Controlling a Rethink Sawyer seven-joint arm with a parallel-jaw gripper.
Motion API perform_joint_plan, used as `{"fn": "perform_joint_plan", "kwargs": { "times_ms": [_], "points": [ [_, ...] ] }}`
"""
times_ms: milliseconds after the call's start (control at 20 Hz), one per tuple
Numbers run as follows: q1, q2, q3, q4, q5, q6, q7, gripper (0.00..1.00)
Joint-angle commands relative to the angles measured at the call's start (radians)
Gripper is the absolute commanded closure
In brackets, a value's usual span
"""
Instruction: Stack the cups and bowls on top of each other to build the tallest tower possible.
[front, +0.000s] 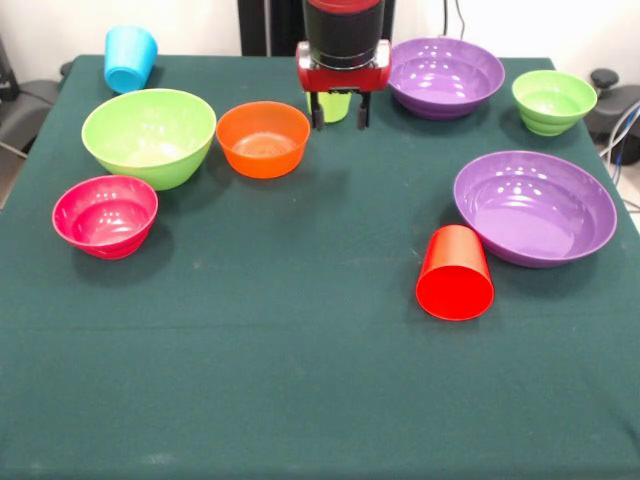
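**Bowls and cups spread over a green-clothed table**

A table (300, 400) draped in dark green matte cloth carries glossy plastic ware. At far centre hangs the red and black gripper (340, 112), its two dark fingers spread apart and empty, in front of a lime green cup (334, 105). Left of it sit a round orange bowl (263, 138), a large lime green bowl (149, 135) and a pink bowl (105, 215), all upright and close together. A sky blue cup (130, 58) lies tilted at the far left edge. On the right are two shallow purple bowls (445, 76) (535, 206) and a small green bowl (553, 101). A red cup (455, 272) lies on its side, touching the nearer purple bowl. The near half of the cloth lies open.
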Motion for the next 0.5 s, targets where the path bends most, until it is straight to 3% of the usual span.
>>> {"fn": "perform_joint_plan", "kwargs": {
  "times_ms": [50,500],
  "points": [
    [0.017,0.042,0.000,-0.065,-0.007,-0.070,0.060,0.00],
    [0.011,-0.035,-0.005,-0.009,0.011,-0.035,0.057,0.00]
  ]
}}
